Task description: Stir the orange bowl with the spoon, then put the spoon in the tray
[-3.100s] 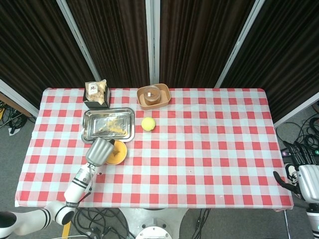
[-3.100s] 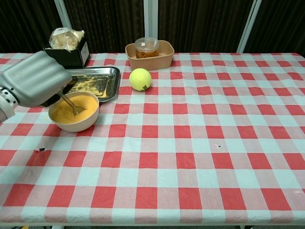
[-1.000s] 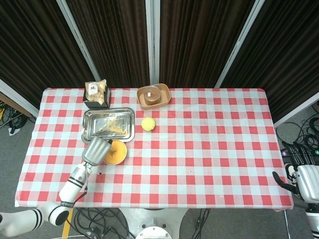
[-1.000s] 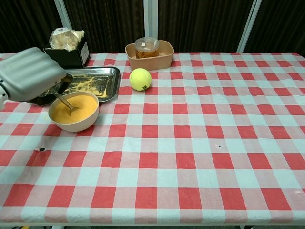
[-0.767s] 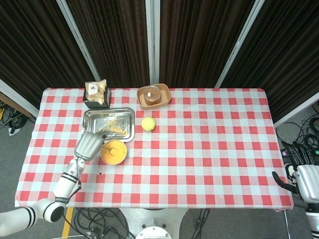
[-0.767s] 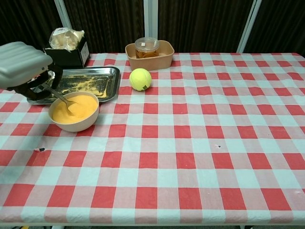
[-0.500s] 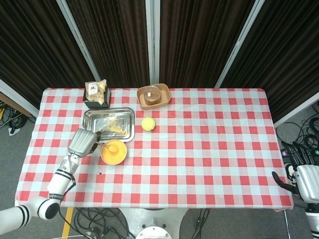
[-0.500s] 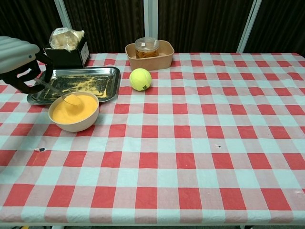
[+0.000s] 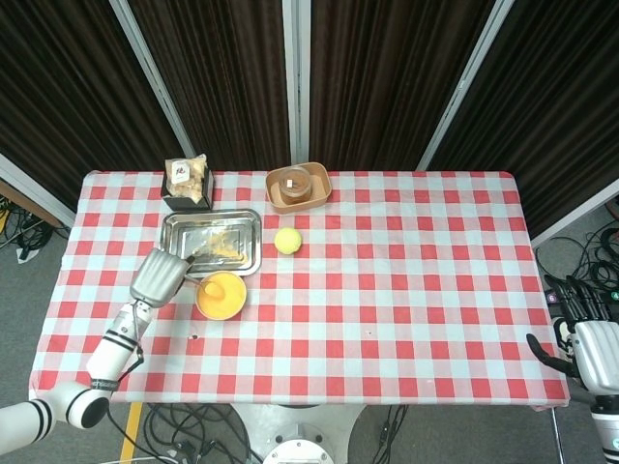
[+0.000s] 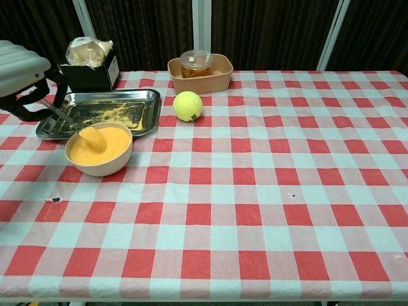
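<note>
With the left robot hand gripping the spoon, lift clear of the orange bowl, then lower flat into the steel tray.

The orange bowl is round and pale-walled, filled with smooth orange batter, standing upright just in front of the tray's near edge. The spoon is metal, tilted, its bowl end coated orange and inside the orange bowl's left half, its handle rising leftward. The tray is a shallow steel rectangle smeared with yellow crumbs, lying flat.
</note>
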Motion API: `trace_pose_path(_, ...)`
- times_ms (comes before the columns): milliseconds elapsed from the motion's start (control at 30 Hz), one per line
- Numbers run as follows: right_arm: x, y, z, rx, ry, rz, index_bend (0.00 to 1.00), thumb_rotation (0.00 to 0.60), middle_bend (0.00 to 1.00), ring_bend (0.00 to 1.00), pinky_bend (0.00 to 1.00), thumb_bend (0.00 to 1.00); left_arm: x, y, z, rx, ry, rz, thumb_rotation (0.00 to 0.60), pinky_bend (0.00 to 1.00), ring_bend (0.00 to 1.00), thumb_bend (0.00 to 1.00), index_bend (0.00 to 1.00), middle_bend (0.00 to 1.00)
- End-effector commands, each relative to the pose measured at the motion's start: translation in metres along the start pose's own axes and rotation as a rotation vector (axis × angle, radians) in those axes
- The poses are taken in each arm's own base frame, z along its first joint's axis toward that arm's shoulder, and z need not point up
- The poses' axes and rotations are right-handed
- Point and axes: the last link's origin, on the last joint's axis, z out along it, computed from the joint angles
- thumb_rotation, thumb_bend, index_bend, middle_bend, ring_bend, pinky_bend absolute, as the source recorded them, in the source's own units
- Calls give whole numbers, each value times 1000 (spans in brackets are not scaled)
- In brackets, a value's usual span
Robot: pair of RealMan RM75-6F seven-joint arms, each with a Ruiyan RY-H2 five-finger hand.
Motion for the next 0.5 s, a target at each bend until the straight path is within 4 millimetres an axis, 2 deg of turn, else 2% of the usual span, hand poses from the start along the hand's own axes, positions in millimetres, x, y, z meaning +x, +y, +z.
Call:
trace_pose_path(33, 0, 0, -1, -1, 2, -1, 0, 600, 124, 0, 0, 244, 0, 18, -8, -54, 123, 290, 600, 989, 932, 383, 741, 950)
trace_pose_path(167, 0, 0, -1, -3, 0, 0, 0, 600, 124, 0, 0, 243, 3, 32, -14, -91, 156, 370, 600, 989, 932, 384, 740, 949)
trace_pose_path(367, 0, 0, -2, -4, 2, -1, 0, 600, 128, 0, 0, 243, 10, 41, -17, -106, 186, 444, 600, 989, 933, 384, 741, 949)
trace_pose_path(500, -1, 0, -1, -4, -4, 4, 0, 600, 129, 0, 0, 243, 7, 50, -17, -129, 180, 484, 600, 990, 933, 384, 740, 949)
